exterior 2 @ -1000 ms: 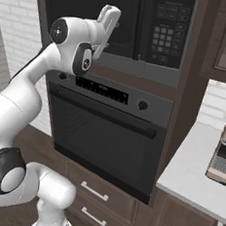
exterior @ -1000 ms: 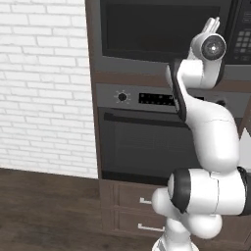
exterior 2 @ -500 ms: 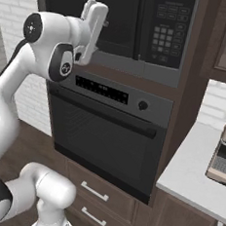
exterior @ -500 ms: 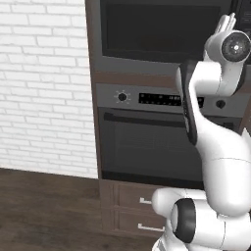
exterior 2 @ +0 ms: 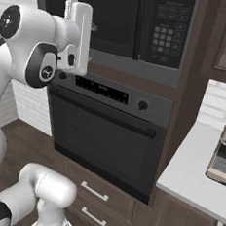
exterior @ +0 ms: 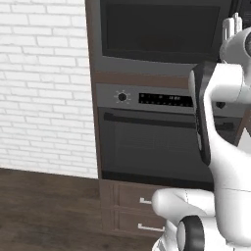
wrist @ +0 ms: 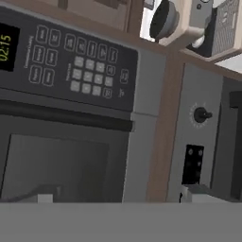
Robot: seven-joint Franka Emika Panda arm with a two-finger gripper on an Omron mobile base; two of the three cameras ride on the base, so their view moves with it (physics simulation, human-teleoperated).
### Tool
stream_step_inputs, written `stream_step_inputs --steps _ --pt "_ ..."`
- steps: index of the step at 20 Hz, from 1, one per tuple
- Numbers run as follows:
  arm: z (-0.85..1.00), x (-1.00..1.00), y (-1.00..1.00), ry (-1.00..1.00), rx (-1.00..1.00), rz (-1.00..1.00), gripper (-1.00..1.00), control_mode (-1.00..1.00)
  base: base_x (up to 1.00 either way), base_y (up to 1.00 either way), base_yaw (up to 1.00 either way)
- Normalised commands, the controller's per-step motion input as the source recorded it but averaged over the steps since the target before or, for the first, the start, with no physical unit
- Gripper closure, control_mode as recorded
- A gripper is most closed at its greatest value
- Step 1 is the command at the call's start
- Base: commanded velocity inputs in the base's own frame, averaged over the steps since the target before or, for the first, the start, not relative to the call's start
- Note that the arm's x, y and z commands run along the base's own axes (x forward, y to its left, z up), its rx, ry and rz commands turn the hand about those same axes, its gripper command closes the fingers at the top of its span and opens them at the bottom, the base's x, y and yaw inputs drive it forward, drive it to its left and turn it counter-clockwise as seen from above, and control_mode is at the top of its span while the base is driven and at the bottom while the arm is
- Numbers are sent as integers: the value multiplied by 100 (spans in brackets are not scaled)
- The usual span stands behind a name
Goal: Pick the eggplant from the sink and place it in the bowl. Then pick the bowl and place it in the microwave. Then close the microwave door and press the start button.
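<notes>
Left base view: the white arm rises at right in front of the oven (exterior: 157, 147), the microwave (exterior: 162, 29) sits shut above it, and the gripper (exterior: 232, 27) is just visible at the top right edge, jaws hard to read here. Right base view: gripper (exterior 2: 80, 21) raised in front of the microwave door (exterior 2: 117, 17), apart from the keypad panel (exterior 2: 164, 29), fingers spread wide and empty, oven below with its horizontal handle (exterior 2: 105, 116) and a knob (exterior 2: 143, 105). Hand view, rolled sideways: the keypad panel (wrist: 78, 61) and the closed door window (wrist: 56, 165) with the oven knob (wrist: 202, 115) off to the right; eggplant and bowl can't be seen, so can't tell where they are.
</notes>
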Motion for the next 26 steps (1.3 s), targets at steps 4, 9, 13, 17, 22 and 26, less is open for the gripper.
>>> stream_step_inputs --steps 4,9,13,17,22,26 --pt "24 -74 -7 25 -39 7 -100 -100 0 0 0" --pt "12 -54 -1 26 -42 9 -100 -100 0 0 0" --pt "4 -38 -10 30 -41 9 -100 -100 0 0 0" --pt "0 -17 -33 26 -23 11 -100 -100 0 0 0" --pt "0 2 -27 16 -5 9 -100 -100 0 0 0" --pt "3 19 0 1 -4 6 -100 -100 0 0 0"
